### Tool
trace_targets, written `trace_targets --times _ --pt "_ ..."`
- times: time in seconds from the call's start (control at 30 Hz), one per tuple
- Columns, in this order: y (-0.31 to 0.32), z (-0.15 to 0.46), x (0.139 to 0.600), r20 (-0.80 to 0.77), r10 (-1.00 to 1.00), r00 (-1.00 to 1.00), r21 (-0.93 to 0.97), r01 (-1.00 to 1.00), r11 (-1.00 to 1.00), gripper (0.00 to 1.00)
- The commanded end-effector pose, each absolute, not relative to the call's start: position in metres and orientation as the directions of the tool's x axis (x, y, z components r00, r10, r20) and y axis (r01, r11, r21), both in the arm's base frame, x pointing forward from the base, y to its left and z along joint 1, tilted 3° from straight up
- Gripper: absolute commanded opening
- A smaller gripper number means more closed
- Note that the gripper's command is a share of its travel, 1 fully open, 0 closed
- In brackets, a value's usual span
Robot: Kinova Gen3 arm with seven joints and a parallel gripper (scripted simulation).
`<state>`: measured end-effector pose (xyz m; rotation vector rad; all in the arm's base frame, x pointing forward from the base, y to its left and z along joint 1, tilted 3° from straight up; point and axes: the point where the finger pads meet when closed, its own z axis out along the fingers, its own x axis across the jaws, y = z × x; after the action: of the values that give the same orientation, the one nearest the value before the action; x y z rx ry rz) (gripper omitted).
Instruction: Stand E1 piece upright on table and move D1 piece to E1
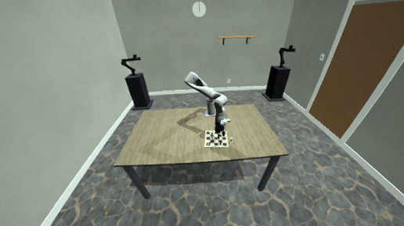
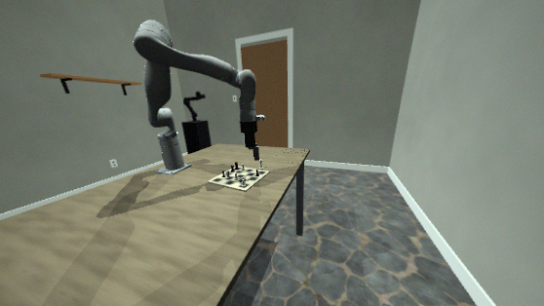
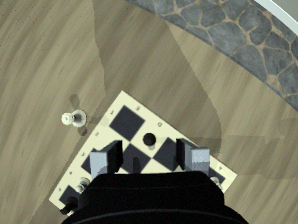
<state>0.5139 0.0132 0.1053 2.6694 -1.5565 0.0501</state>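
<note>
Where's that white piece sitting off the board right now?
In the wrist view the white piece stands upright on the table, just off the board's left edge, left of the open gripper.

A round wall clock (image 1: 199, 8) hangs on the far wall, with an orange wall shelf (image 1: 237, 37) on two black brackets to its right. Two black pedestals (image 1: 139, 91) (image 1: 277, 82), each carrying a small dark arm, flank the wooden table (image 1: 165, 144). A brown door (image 1: 363, 61) in a white frame occupies the right wall.
</note>
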Motion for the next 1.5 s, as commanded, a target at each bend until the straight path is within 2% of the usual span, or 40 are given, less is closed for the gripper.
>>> trace_targets --times 0.0,0.23,0.27,1.47 --pt "0.011 0.106 0.5129 0.056 -0.862 0.504 0.03 -0.864 -0.503 1.0" --pt "0.0107 0.1061 0.513 0.056 -0.862 0.503 0.03 -0.864 -0.502 1.0" --pt "0.0107 0.1061 0.513 0.056 -0.862 0.503 0.03 -0.864 -0.502 0.68" --pt "0.0107 0.106 0.513 0.056 -0.862 0.503 0.03 -0.864 -0.502 0.68"
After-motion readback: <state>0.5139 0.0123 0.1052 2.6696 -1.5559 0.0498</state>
